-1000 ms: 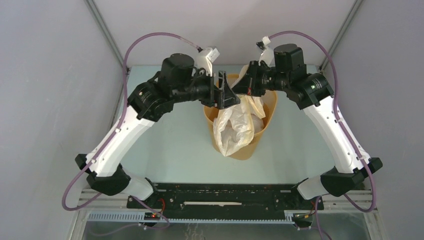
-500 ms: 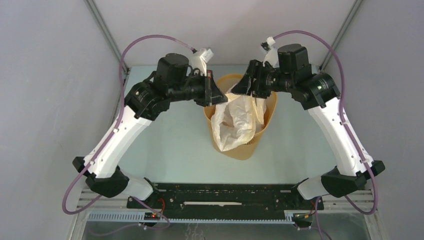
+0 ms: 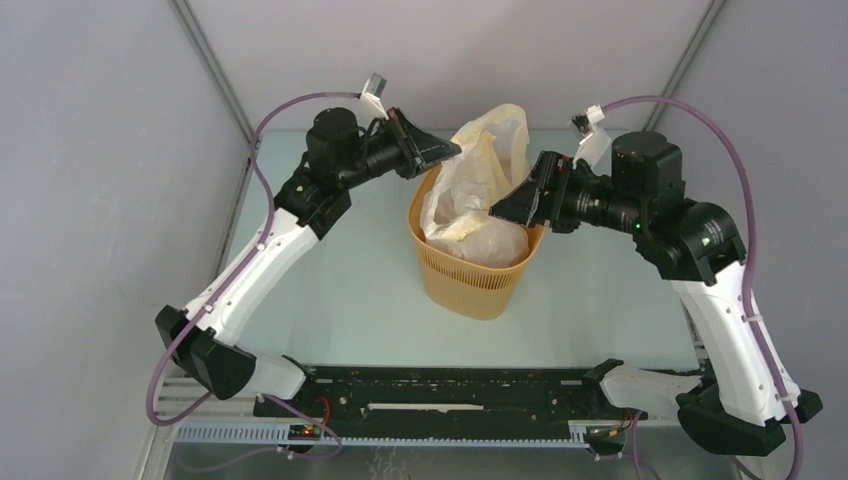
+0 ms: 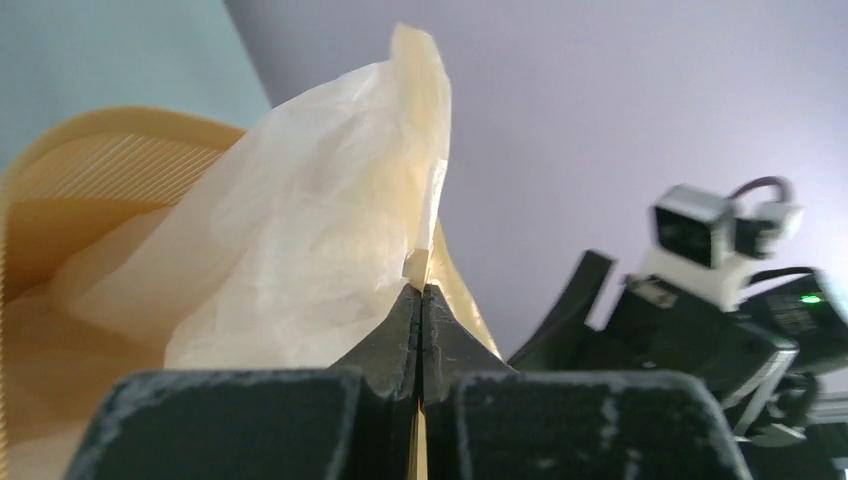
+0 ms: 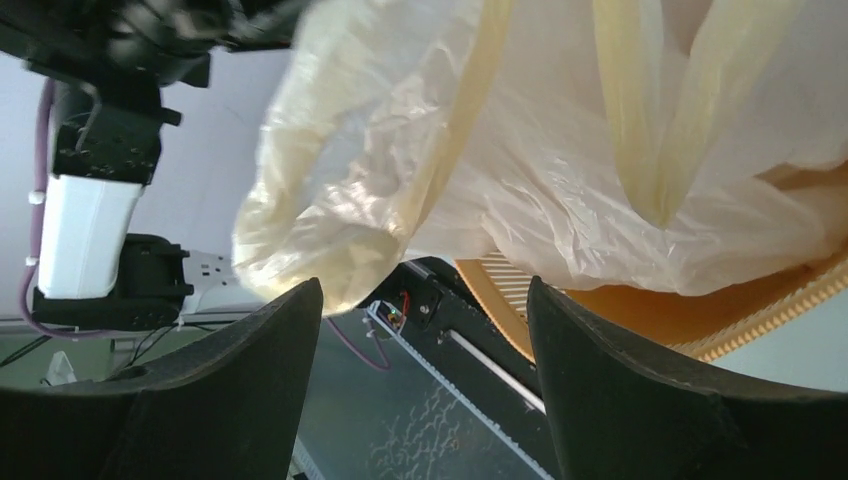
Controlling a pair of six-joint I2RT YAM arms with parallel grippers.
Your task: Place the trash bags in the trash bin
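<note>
Top external view: left gripper has moved to the far-left side of the trash bin, fingers shut flat on an edge of the trash bag; the left wrist view confirms film nipped between the closed tips. The bag is now hoisted above the rim, with its lower part inside the bin. A second ago it spilled over the near wall, which now shows bare. Right gripper has backed to the right rim, fingers wide apart, holding nothing, bag film hanging just ahead. Judgement: overhang cleared; the raised part must be lowered and tucked in before release.
</note>
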